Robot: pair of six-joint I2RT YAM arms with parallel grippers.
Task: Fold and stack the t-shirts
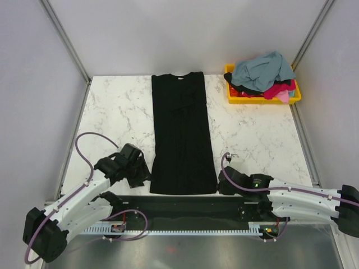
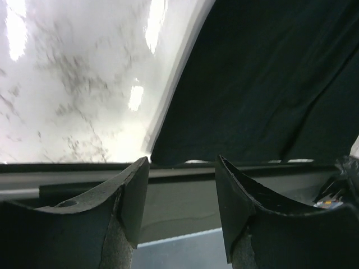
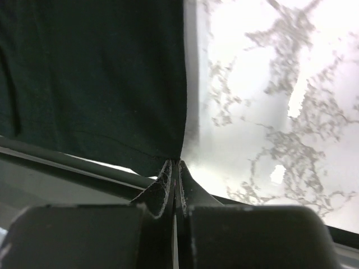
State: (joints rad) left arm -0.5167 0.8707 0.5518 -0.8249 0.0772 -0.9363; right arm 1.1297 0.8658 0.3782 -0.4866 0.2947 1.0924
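Observation:
A large black t-shirt [image 1: 182,134] lies flat in a long narrow strip down the middle of the marble table [image 1: 112,112], collar at the far end. No light-blue mark shows on it. My left gripper [image 1: 140,178] is open and empty just left of the shirt's near left corner; in the left wrist view the gripper [image 2: 182,168] has that corner of the shirt [image 2: 269,84] just beyond its tips. My right gripper [image 1: 220,188] is at the near right corner. In the right wrist view the gripper [image 3: 176,163] is shut, pinching the shirt's [image 3: 95,78] corner.
A yellow bin [image 1: 291,100] at the far right corner holds a pile of shirts: grey-blue [image 1: 261,70] on top, magenta-red [image 1: 277,89], pink [image 1: 284,97] and black [image 1: 241,84] beneath. A dark rail [image 1: 179,207] runs along the table's near edge. Grey walls enclose the table.

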